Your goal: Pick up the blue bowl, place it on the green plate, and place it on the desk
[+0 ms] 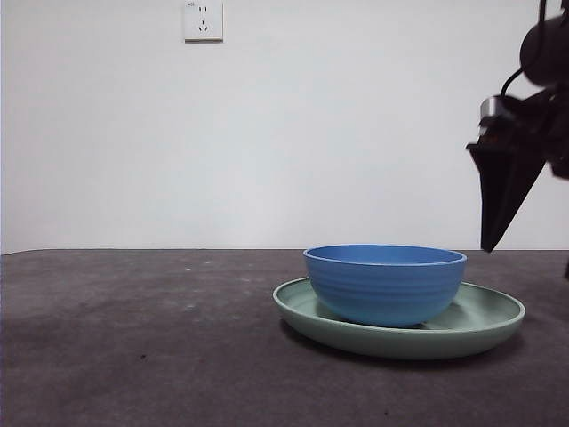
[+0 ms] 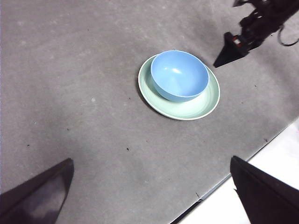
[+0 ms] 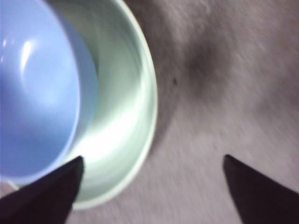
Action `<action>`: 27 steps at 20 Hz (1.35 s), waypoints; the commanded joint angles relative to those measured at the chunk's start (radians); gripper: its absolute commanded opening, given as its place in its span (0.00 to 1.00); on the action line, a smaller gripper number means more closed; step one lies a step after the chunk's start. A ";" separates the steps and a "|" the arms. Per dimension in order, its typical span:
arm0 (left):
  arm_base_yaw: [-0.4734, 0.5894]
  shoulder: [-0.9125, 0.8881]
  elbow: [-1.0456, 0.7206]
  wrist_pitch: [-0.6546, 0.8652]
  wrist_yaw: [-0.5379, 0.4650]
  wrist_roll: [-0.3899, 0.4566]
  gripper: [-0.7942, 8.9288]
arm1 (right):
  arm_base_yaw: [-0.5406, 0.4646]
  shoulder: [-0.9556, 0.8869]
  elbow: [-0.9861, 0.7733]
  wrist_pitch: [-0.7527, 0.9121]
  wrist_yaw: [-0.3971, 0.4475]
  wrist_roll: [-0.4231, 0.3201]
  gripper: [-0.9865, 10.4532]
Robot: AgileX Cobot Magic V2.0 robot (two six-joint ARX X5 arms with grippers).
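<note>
The blue bowl [image 1: 385,285] sits upright inside the green plate [image 1: 484,322], which lies flat on the dark grey desk [image 1: 133,338], right of centre. My right gripper [image 1: 498,213] hangs open and empty above the plate's right edge, clear of both. Its wrist view shows the bowl [image 3: 32,93] and plate [image 3: 126,121] close below, beside its open jaws [image 3: 154,158]. My left gripper [image 2: 151,160] is open and empty, high and well away from the bowl [image 2: 180,74] and plate [image 2: 187,109]. The right gripper [image 2: 226,53] shows there just beyond the plate.
A white wall stands behind the desk, with a power socket [image 1: 203,20] high on it. The desk's edge [image 2: 224,186] runs near the left gripper, with white floor beyond it.
</note>
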 commanded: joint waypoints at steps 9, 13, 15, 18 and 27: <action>-0.010 0.005 0.007 0.006 0.002 -0.003 0.76 | 0.004 0.138 0.011 0.106 -0.035 0.002 0.33; -0.010 0.005 0.007 0.006 0.002 -0.019 0.76 | 0.003 0.169 0.011 0.126 -0.056 0.000 0.32; -0.010 0.005 0.007 0.006 0.002 -0.023 0.76 | 0.004 0.186 0.011 0.144 -0.103 -0.003 0.32; -0.010 0.005 0.007 0.005 0.002 -0.026 0.76 | 0.005 0.204 0.011 0.152 -0.112 -0.003 0.26; -0.010 0.005 0.007 0.003 0.002 -0.029 0.76 | 0.004 0.233 0.011 0.150 -0.103 -0.007 0.10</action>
